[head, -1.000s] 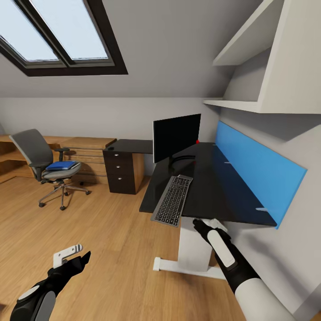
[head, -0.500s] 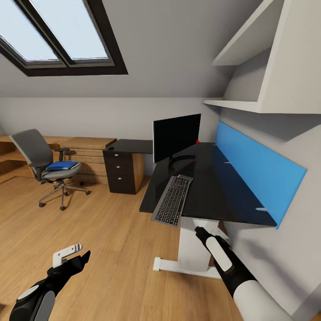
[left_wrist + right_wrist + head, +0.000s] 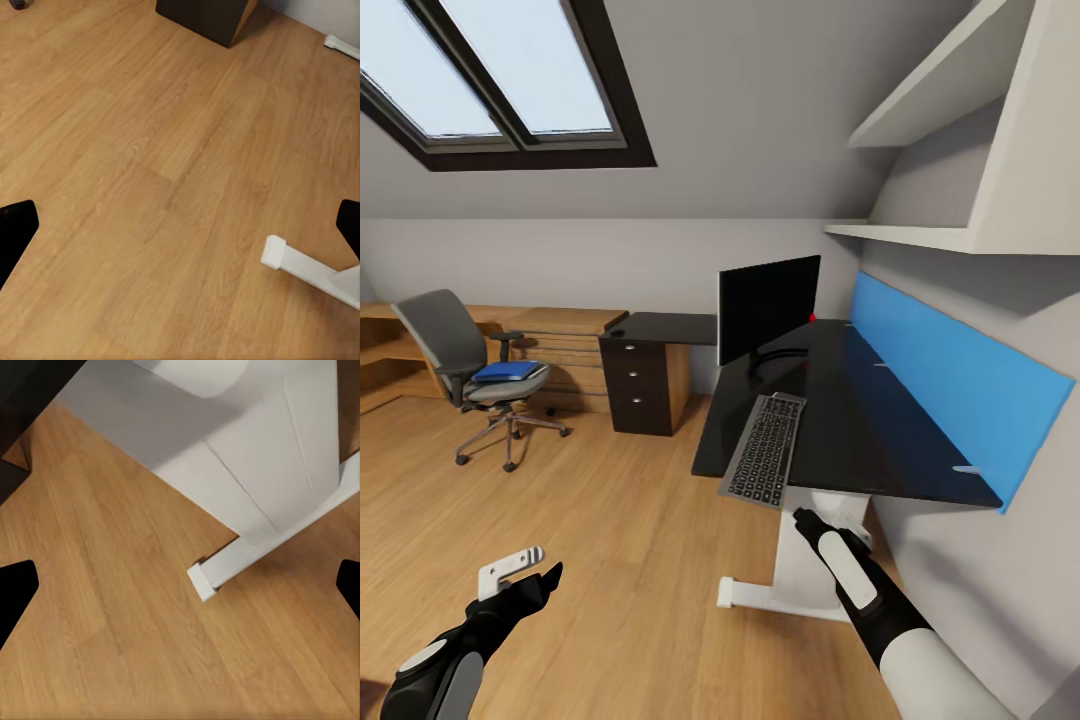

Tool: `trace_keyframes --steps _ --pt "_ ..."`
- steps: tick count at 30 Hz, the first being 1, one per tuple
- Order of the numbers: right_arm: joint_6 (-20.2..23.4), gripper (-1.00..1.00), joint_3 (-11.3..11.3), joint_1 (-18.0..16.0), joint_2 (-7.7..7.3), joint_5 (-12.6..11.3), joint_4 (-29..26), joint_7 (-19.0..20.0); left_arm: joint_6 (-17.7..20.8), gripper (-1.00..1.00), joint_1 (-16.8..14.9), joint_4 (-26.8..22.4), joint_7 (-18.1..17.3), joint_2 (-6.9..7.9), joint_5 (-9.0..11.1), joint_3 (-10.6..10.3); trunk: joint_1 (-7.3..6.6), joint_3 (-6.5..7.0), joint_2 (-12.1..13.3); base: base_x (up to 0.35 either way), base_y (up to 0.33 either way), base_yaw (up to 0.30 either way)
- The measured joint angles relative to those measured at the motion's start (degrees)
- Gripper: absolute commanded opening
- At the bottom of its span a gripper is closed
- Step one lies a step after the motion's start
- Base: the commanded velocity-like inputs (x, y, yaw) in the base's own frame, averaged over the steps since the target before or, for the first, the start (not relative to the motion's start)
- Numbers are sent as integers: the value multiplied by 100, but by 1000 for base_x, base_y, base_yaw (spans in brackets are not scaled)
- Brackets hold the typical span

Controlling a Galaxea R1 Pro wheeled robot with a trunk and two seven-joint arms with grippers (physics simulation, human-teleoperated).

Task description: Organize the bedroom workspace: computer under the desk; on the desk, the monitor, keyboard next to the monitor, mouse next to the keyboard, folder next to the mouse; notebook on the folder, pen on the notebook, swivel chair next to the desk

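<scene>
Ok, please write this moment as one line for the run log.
grippers: left open, right open, both empty | keyboard: on desk, overhanging front edge | monitor: on desk | folder: on chair

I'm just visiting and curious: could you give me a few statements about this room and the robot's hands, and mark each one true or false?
1. The blue folder lies on the seat of the swivel chair. True.
2. The keyboard sits wholly on the desk. False: its near end juts out past the desk's front edge.
3. The monitor stands on the desk. True.
4. The left gripper is carrying the keyboard. False: it is open and holds nothing, above the wooden floor.
5. The swivel chair is pushed up against the desk. False: it stands apart, by the low wooden cabinets.
</scene>
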Motion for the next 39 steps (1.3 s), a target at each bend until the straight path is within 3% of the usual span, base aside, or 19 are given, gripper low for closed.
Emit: trace_keyframes --steps 25,39 --pt "-1 100 9 -1 9 5 1 0 -6 100 1 0 8 -6 1 -3 0 0 0 0 4 219" --pt "-9 100 9 0 1 26 -7 5 -7 100 0 1 9 -8 0 -6 0 0 0 0 0 31"
